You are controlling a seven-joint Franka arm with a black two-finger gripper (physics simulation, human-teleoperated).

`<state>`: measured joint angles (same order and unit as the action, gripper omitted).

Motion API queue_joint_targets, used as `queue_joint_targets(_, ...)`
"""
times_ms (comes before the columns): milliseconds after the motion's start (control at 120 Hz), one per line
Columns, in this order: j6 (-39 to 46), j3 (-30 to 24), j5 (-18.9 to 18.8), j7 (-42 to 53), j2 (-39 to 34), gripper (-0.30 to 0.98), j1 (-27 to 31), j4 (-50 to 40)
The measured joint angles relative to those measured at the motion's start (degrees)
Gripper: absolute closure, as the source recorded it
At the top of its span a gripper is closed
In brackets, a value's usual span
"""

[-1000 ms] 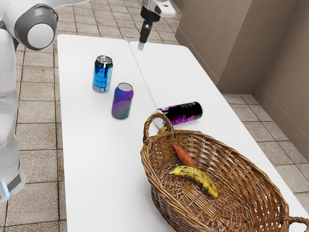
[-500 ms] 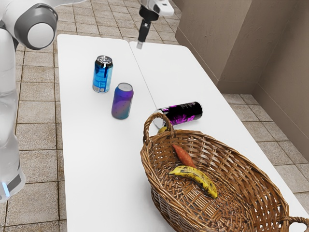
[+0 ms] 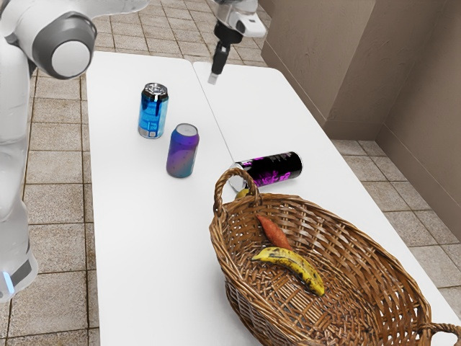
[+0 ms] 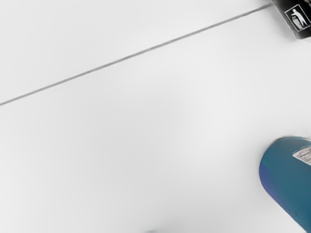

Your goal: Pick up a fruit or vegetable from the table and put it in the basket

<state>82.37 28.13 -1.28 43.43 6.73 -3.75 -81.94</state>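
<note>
Your gripper (image 3: 214, 78) is above far part of table (image 3: 144, 238); spread or pressed together, cannot tell. Yellowish piece (image 3: 243, 193), probably fruit, partly hidden behind far handle (image 3: 235, 172) of basket (image 3: 360, 245). Likely approach step: bring gripper near, avoiding handle.

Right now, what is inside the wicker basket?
In the basket I see a spotted banana and a long reddish-orange piece of produce. The basket's near wall covers part of its floor, so I cannot tell what, if anything, lies there.
</note>
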Motion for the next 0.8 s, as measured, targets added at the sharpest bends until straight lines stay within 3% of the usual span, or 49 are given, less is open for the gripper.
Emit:
queue_joint_targets(133,-0.67,0.54,0.72,-8.39,0.77,0.00,2.76,-0.33)
queue_joint_targets(317,-2.17,0.56,5.70,-24.93,0.93,0.00,6.17,-0.37)
queue_joint_targets(642,-3.91,-0.15,6.77,-62.05,0.70,0.00,4.02,-0.28)
queue_joint_targets(700,-3.56,-0.18,6.03,-67.80,0.00,0.00,0.80,-0.04)
queue_joint_targets(800,-2.64,-0.23,4.92,-76.54,-0.51,0.00,-9.61,0.07)
